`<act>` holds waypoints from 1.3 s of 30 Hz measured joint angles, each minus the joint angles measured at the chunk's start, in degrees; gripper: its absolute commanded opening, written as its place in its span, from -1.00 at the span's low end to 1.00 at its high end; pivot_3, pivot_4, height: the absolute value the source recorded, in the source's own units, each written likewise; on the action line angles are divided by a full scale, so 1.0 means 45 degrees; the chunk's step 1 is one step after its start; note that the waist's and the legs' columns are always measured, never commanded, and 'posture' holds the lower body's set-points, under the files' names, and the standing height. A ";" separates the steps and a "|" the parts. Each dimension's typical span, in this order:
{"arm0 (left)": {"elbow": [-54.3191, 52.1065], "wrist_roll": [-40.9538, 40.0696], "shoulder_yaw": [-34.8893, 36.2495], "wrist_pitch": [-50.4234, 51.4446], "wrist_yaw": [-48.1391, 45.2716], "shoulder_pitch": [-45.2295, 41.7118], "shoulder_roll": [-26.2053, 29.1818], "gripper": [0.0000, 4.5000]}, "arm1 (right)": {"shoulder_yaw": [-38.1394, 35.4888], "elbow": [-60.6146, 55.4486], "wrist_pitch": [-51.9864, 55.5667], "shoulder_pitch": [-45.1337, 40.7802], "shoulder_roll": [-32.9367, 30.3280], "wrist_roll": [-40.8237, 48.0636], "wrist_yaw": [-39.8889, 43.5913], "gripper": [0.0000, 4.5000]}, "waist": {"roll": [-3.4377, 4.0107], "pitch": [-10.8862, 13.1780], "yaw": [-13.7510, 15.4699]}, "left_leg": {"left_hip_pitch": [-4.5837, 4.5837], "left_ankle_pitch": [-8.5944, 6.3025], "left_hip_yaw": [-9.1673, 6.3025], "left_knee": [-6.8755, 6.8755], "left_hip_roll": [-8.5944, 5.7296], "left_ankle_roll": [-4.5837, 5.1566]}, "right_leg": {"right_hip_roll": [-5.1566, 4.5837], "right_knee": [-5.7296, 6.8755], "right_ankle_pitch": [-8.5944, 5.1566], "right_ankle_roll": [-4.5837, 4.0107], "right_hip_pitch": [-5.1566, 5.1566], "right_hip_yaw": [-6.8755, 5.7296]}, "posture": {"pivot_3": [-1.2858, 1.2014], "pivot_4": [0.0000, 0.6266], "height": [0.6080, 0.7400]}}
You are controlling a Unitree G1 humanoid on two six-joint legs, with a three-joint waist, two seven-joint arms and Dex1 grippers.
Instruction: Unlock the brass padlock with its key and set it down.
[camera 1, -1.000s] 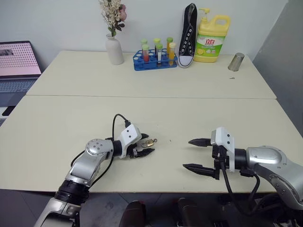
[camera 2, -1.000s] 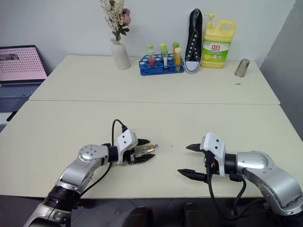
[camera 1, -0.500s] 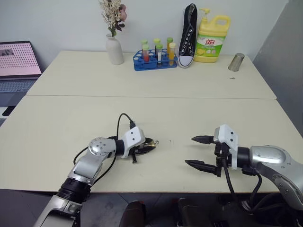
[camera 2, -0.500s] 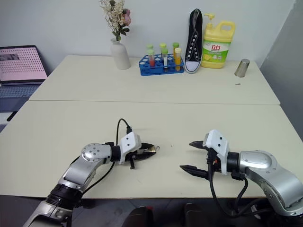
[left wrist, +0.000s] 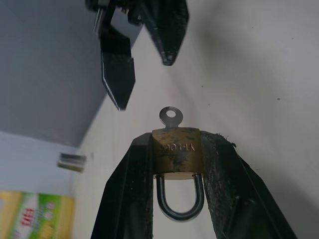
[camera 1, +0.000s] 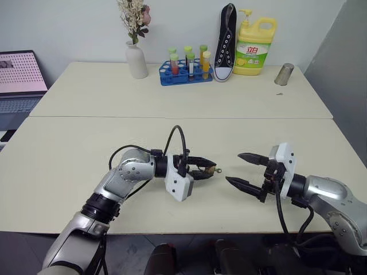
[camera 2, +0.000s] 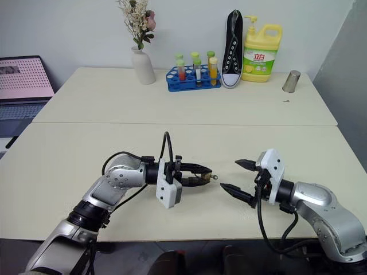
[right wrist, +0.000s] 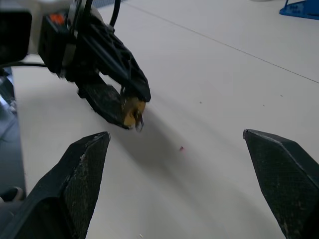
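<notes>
My left gripper (camera 1: 209, 170) is shut on the brass padlock (left wrist: 177, 154) and holds it a little above the table (camera 1: 69, 172), pointing toward my right gripper. Its two fingers clamp the sides of the blocky body, and the silvery shackle (left wrist: 178, 199) sits back between them. The key (left wrist: 171, 117) sticks out of the padlock's end toward the right gripper. My right gripper (camera 1: 234, 168) hovers open a short way to the right of the padlock (right wrist: 130, 112), with nothing between its fingers.
Along the back of the far table stand a white vase with flowers (camera 1: 136, 60), a blue test tube rack (camera 1: 186, 71), a black shoe (camera 1: 225, 43), a yellow detergent bottle (camera 1: 255, 40) and a metal cup (camera 1: 282, 74). A laptop (camera 1: 20, 74) sits at the far left.
The left gripper closed on the padlock on the table, lifted it, rolled over and carried it to the right toward the right gripper. The right gripper stayed open and barely shifted.
</notes>
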 measured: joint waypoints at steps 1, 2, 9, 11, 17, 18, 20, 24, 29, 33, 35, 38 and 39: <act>0.0199 0.0291 0.0032 -0.0493 0.0346 -0.0006 0.0001 -0.57 | -0.0098 0.0058 0.0421 -0.0186 -0.0089 0.0491 0.0080 1.00 | -0.0001 0.0000 -0.0001 | 0.0000 0.0000 0.0001 0.0000 -0.0002 0.0000 | -0.0001 -0.0001 0.0017 -0.0029 0.0001 -0.0001 | 0.03 -0.52 1.00; 0.0323 0.0490 0.0045 -0.0778 0.0575 -0.0006 0.0007 -0.57 | -0.0119 0.0115 0.0676 -0.0313 -0.0145 0.0762 0.0130 1.00 | -0.0001 0.0000 -0.0001 | -0.0004 0.0000 0.0001 0.0000 -0.0002 0.0000 | -0.0004 -0.0004 0.0020 -0.0034 0.0001 -0.0002 | 0.03 -0.52 1.00; 0.0696 0.1408 0.0226 -0.1501 0.2093 -0.0015 0.0096 -0.57 | 0.0500 0.0693 0.1591 -0.1272 0.0064 0.1332 -0.0006 1.00 | -0.0002 0.0001 -0.0015 | -0.0004 0.0000 -0.0004 0.0000 0.0000 0.0000 | -0.0003 -0.0001 0.0020 -0.0031 0.0000 -0.0011 | 0.03 -0.52 1.00; 0.0697 0.1596 0.0296 -0.1525 0.2438 -0.0013 0.0213 -0.57 | 0.0756 0.1006 0.1607 -0.1469 0.0064 0.1253 0.0017 1.00 | -0.0001 0.0001 -0.0018 | -0.0004 0.0000 -0.0003 0.0000 0.0001 0.0000 | -0.0003 -0.0002 0.0020 -0.0032 0.0000 -0.0011 | 0.03 -0.52 1.00; 0.0693 0.1847 0.0343 -0.1510 0.2936 -0.0003 0.0285 -0.57 | 0.1348 0.1587 0.1564 -0.1807 0.0170 0.1122 0.0219 1.00 | -0.0001 0.0001 -0.0018 | -0.0004 0.0000 -0.0004 -0.0001 0.0001 0.0000 | -0.0003 -0.0001 0.0021 -0.0033 0.0000 -0.0013 | 0.03 -0.52 1.00; 0.0690 0.1873 0.0342 -0.1497 0.3001 0.0005 0.0314 -0.57 | 0.1415 0.1672 0.1555 -0.1869 0.0275 0.1122 0.0230 1.00 | -0.0001 0.0001 -0.0018 | -0.0004 0.0000 -0.0006 -0.0001 0.0003 0.0000 | -0.0003 -0.0001 0.0021 -0.0033 0.0000 -0.0014 | 0.03 -0.52 1.00; 0.0682 0.1893 0.0341 -0.1478 0.3037 0.0023 0.0333 -0.57 | 0.1462 0.1818 0.1544 -0.1913 0.0394 0.1121 0.0241 1.00 | -0.0001 0.0001 -0.0018 | -0.0004 0.0000 -0.0005 -0.0001 0.0004 0.0000 | -0.0003 0.0001 0.0021 -0.0034 -0.0001 -0.0016 | 0.03 -0.52 1.00; 0.0668 0.1962 0.0334 -0.1417 0.3073 0.0096 0.0453 -0.57 | 0.1498 0.2118 0.1544 -0.2258 0.0452 0.1119 0.0282 0.83 | -0.0001 0.0001 -0.0018 | -0.0002 0.0000 -0.0003 0.0000 0.0003 0.0000 | -0.0004 0.0001 0.0022 -0.0034 -0.0001 -0.0013 | 0.03 -0.52 1.00; 0.0637 0.2031 0.0328 -0.1301 0.3198 0.0112 0.0458 -0.57 | 0.1638 0.2363 0.1543 -0.2422 0.0469 0.1019 0.0502 0.10 | -0.0001 0.0001 -0.0016 | -0.0005 0.0000 -0.0005 0.0000 0.0004 0.0000 | -0.0004 0.0002 0.0022 -0.0035 -0.0001 -0.0017 | 0.03 -0.52 1.00; 0.0597 0.2054 0.0327 -0.1237 0.3318 0.0119 0.0458 -0.57 | 0.1933 0.2400 0.1543 -0.2525 0.0528 0.0930 0.0665 -0.50 | -0.0001 0.0001 -0.0018 | -0.0004 0.0000 -0.0007 -0.0001 0.0007 0.0000 | -0.0005 0.0002 0.0022 -0.0036 -0.0001 -0.0018 | 0.03 -0.52 1.00; 0.0527 0.2055 0.0327 -0.1236 0.3326 0.0140 0.0466 -0.57 | 0.1934 0.2515 0.1543 -0.2628 0.0549 0.0765 0.0672 -0.81 | -0.0001 0.0001 -0.0018 | -0.0004 0.0000 -0.0006 0.0000 0.0006 0.0000 | -0.0005 0.0003 0.0023 -0.0036 -0.0001 -0.0017 | 0.03 -0.52 1.00; 0.0382 0.2055 0.0325 -0.1231 0.3332 0.0174 0.0519 -0.57 | 0.1935 0.2650 0.1530 -0.2714 0.0590 0.0654 0.0706 -1.00 | -0.0001 0.0001 -0.0018 | -0.0004 0.0000 -0.0007 0.0000 0.0006 0.0000 | -0.0005 0.0003 0.0023 -0.0037 -0.0001 -0.0018 | 0.03 -0.52 1.00; 0.0336 0.2054 0.0325 -0.1222 0.3331 0.0186 0.0532 -0.57 | 0.1942 0.2656 0.1530 -0.2727 0.0648 0.0635 0.0734 -1.00 | -0.0001 0.0001 -0.0018 | -0.0004 0.0000 -0.0007 -0.0001 0.0008 0.0000 | -0.0005 0.0003 0.0023 -0.0037 -0.0001 -0.0018 | 0.03 -0.52 1.00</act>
